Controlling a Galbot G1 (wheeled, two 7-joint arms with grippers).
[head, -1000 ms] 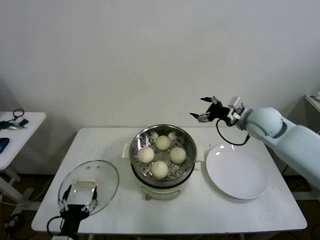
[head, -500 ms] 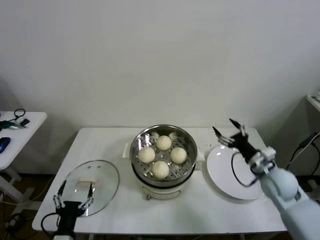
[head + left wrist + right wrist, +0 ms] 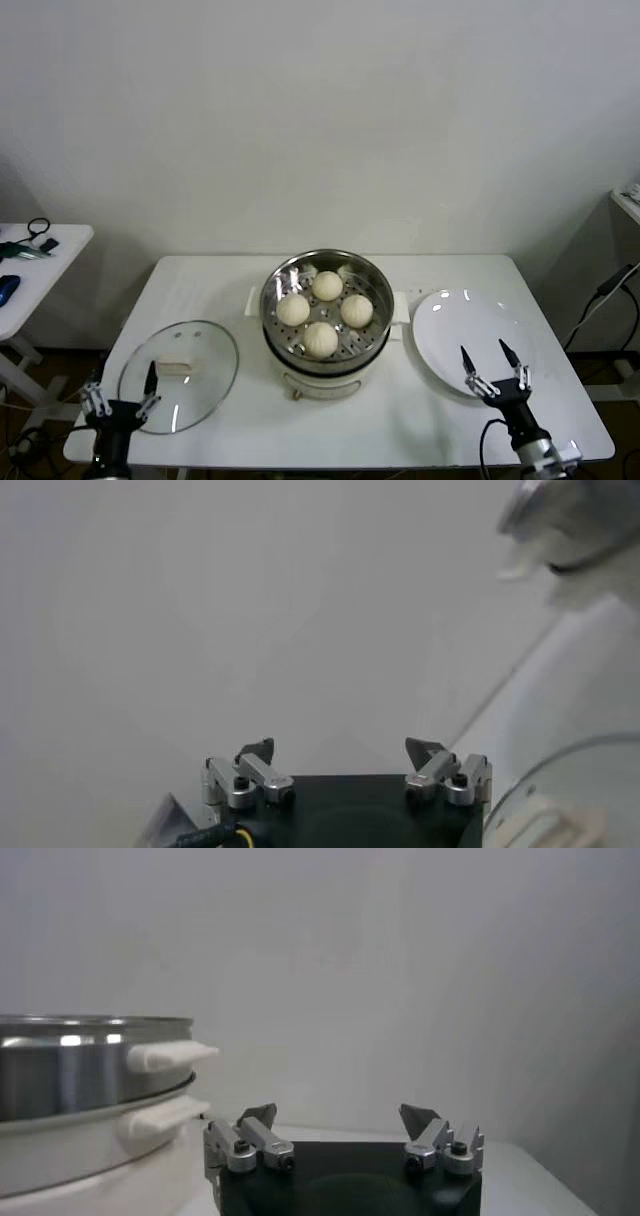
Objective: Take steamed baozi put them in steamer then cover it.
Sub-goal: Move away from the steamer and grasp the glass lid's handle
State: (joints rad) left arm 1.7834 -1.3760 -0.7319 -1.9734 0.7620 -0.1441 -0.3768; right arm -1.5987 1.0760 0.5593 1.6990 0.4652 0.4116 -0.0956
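- My right gripper [image 3: 492, 368] sits low at the near right of the table [image 3: 330, 420], its jaws spread wide and holding nothing, tips over the near edge of the white plate [image 3: 470, 335].
- My left gripper [image 3: 122, 398] is low at the near left corner, jaws also wide apart and empty, at the near rim of the cover [image 3: 180, 375], which lies flat on the table.
- From the head view I see all four steamed baozi [image 3: 320, 340] resting on the perforated tray inside the steamer [image 3: 325, 320], mid-table, between the cover and the plate and well apart from both grippers.
- The right wrist view shows what the head view cannot: the steamer's side [image 3: 80, 1108] with its cream handles, seen level, off to one side of the open fingers [image 3: 255, 1133]; the buns are hidden there.
- The left wrist view gives me the cover's rim and handle [image 3: 570, 800] at one edge, beside the spread fingertips [image 3: 440, 765], and mostly bare wall.
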